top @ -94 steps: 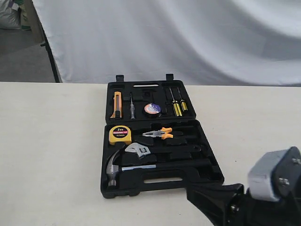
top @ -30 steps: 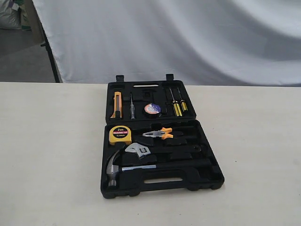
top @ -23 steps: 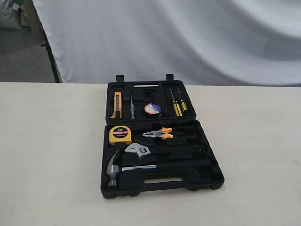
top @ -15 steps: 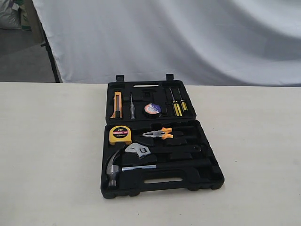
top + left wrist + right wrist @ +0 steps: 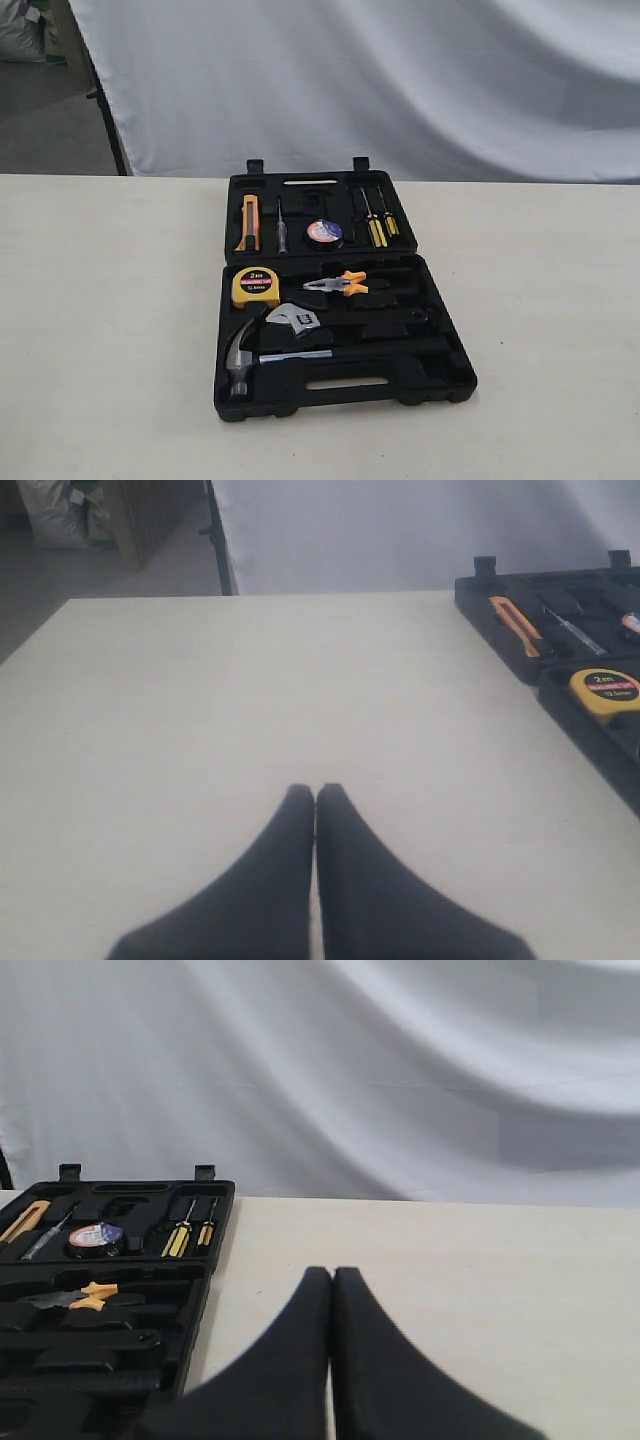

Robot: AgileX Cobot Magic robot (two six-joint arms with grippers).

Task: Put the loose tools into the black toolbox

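The big black plastic toolbox (image 5: 455, 372) lies open and flat in the middle of the pale table (image 5: 110, 320). The steel claw hammer with the black handle (image 5: 240, 360) lies in the front half of the box. Its head is on the left side and its long handle runs across to the right. The silver adjustable wrench (image 5: 293, 319) lies just behind it, also sideways. The small black tape roll with the bluish label (image 5: 323, 232) sits in the back half. All three look to be in their places, so I think the job is as good as done.

The left gripper (image 5: 315, 792) has its two black fingers pressed together, holding nothing. The right gripper (image 5: 331, 1275) is the same. Both are back from the box, over bare table. The hammer's head is on the left arm's side, so that arm looks nearer to it.

The yellow tape measure (image 5: 255, 287) says "2m". Its smaller words, and the roll's label, are too tiny to read.
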